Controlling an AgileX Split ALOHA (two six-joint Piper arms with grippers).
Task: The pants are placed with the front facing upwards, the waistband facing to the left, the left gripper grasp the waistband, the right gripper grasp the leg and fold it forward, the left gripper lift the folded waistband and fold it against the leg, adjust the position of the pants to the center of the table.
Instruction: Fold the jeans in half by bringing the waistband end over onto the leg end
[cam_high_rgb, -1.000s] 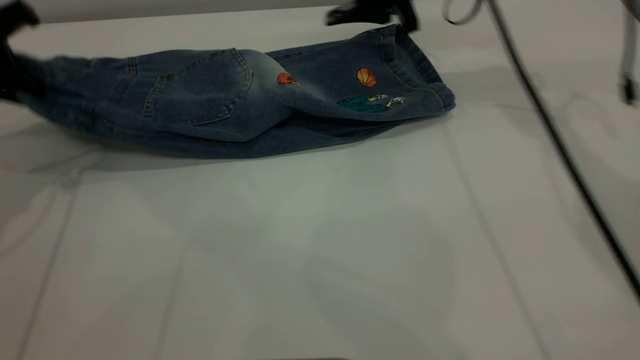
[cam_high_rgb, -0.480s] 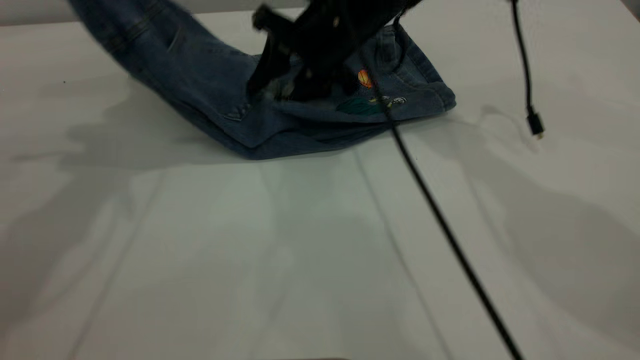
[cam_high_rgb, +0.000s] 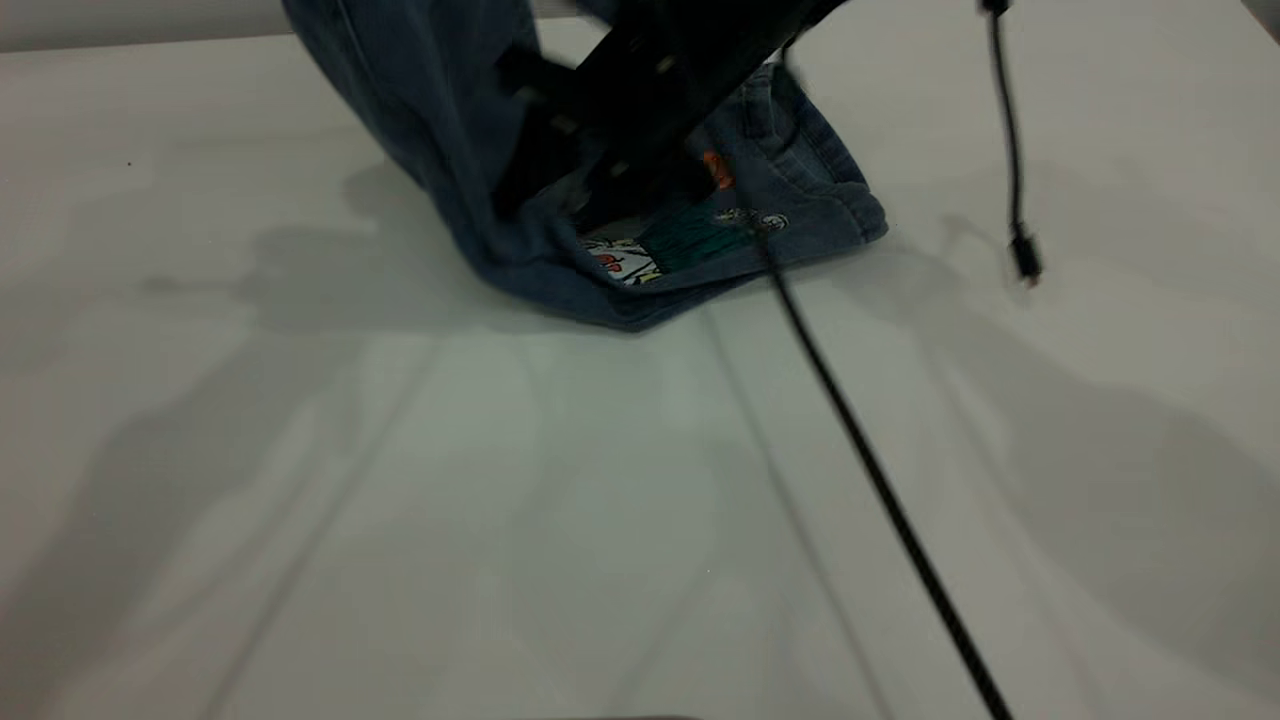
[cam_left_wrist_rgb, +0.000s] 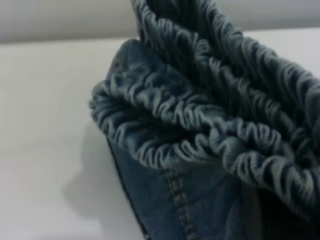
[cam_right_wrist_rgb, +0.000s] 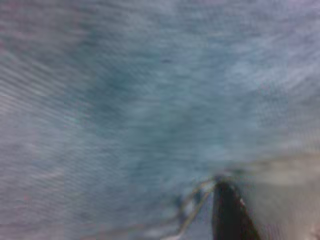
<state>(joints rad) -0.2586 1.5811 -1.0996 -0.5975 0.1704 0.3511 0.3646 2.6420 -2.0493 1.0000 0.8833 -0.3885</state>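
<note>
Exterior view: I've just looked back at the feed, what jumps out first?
The pants hang lifted off the table at the far middle, their upper part rising out of the picture. A black arm reaches down across them onto the leg, which lies flat with its cartoon print showing. The left wrist view is filled by the ruffled waistband, bunched close to the camera.

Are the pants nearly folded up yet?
About halfway. Done: the pants look doubled lengthwise, the printed leg lying on top on the table. In hand: the waistband end hangs lifted high, the left pincer unseen, while the right pincer presses on the leg. Left: lay the waistband over the leg, then slide the bundle to the table's centre.
</note>
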